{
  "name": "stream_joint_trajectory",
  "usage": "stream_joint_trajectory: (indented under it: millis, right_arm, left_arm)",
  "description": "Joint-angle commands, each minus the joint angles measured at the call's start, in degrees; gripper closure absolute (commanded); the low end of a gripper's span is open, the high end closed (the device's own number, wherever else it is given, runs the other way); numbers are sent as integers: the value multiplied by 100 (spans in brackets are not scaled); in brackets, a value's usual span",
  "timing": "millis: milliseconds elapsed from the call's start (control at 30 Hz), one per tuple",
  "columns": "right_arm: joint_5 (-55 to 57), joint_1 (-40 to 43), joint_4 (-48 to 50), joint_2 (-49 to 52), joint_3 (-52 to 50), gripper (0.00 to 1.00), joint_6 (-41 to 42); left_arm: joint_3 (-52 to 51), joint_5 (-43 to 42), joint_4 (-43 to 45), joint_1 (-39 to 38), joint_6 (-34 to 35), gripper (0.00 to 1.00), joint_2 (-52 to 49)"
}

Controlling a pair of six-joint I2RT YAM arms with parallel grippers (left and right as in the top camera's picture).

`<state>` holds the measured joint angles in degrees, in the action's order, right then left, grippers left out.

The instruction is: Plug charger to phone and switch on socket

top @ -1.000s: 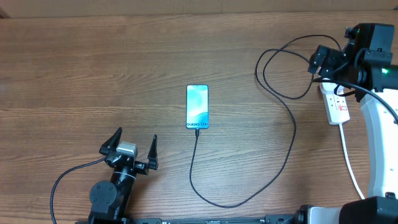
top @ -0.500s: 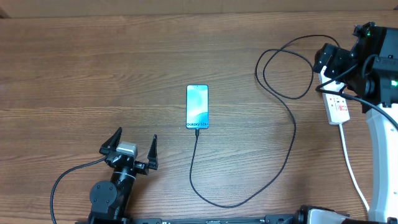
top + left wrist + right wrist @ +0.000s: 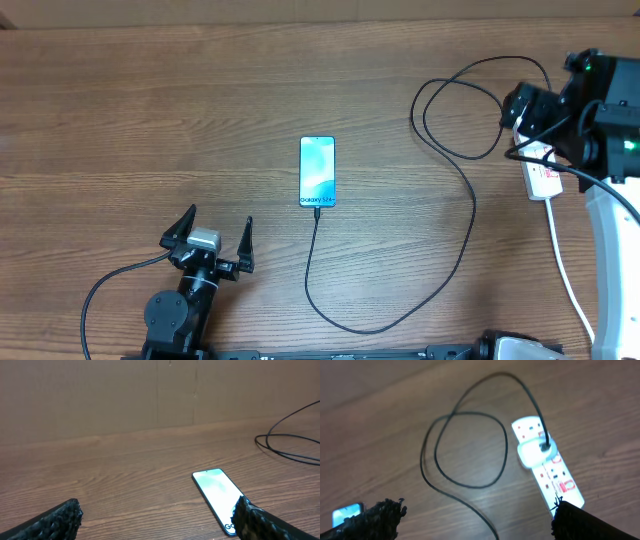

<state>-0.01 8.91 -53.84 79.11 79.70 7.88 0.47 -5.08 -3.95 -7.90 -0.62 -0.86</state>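
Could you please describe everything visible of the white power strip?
The power strip is a long white plastic bar with red switch marks, lying flat on the wooden table near its right edge. A white adapter carrying the black cable sits in one outlet, and a thick white cord leaves its near end.

A brown wood-grain desk (image 3: 150, 120) fills the overhead view, its planks running left to right. In the left wrist view, a plain tan board (image 3: 100, 395) (cardboard-like, with one vertical seam (image 3: 157, 390)) stands along the desk's far edge. Light is soft and even, without hard shadows.
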Motion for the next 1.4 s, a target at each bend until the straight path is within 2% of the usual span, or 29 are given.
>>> stream_joint_trajectory:
  millis: [0,400,800,1367]
  right_arm:
    - [-13,-24,15,-114,-188,0,-7]
    - [-13,-22,13,-446,-662,0,-7]
    - [-13,-24,13,-966,-669,0,-7]
    - [42,-98,-68,-1169,-671,0,-57]
  left_arm:
    - [-20,61,-20,-39,-111,1,61]
    - [-20,61,-20,-39,-111,1,61]
    - [-20,61,-20,-39,-111,1,61]
    - [-20,61,-20,-39,-111,0,61]
